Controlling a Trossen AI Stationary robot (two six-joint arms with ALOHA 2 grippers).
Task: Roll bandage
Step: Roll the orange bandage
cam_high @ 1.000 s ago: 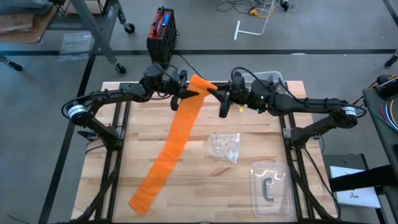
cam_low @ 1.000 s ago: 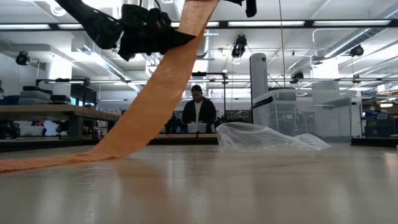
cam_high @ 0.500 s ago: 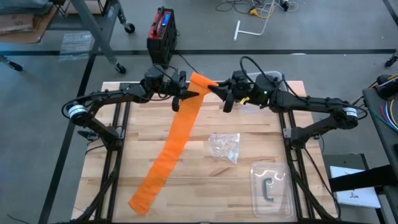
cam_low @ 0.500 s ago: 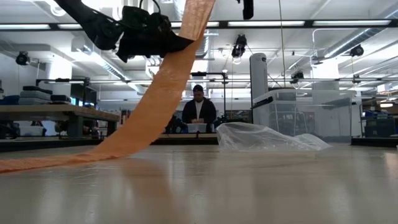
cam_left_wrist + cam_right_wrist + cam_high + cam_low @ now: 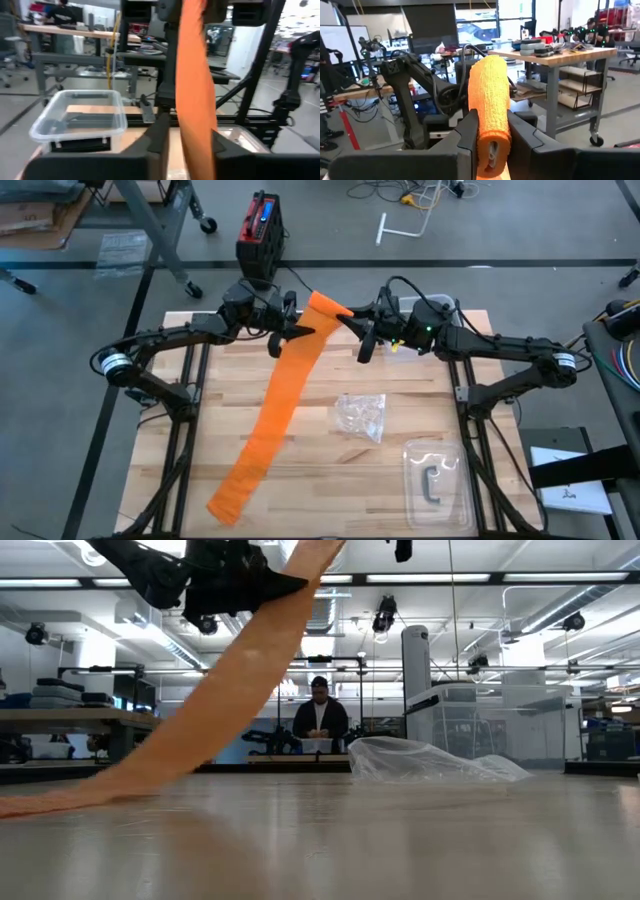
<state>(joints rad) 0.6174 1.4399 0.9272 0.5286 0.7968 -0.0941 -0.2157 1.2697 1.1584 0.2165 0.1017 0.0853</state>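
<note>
- Since the earlier pictures, your left gripper (image 5: pixel 297 332) has shifted a little toward the far edge of the bench (image 5: pixel 400 380), and the hanging part of the bandage (image 5: pixel 283 395) now runs at a shallower slant in the low view.
- Your bandage is a long orange strip: its upper end is held high between the two arms near the far edge, and the rest slopes down to lie flat on the bench, its free end near the front left.
- Your right gripper (image 5: pixel 492 145) is clenched on the started roll at the upper end; the right wrist view shows the orange coil pinched between both fingers (image 5: pixel 469 135).
- Your left gripper sits against the strip just below the roll; the left wrist view shows the strip passing between its fingers (image 5: pixel 159 135), but you cannot tell whether they pinch it or only guide it.
- Watch for slack: if the left side lets go, the strip could sag or twist and wind on crooked.
- Too firm a hold on the left while you turn could tug the roll out of the right gripper.
- The trailing end could drag sideways toward the plastic wrapper (image 5: pixel 361 416) or off the bench edge as it shortens.
</note>
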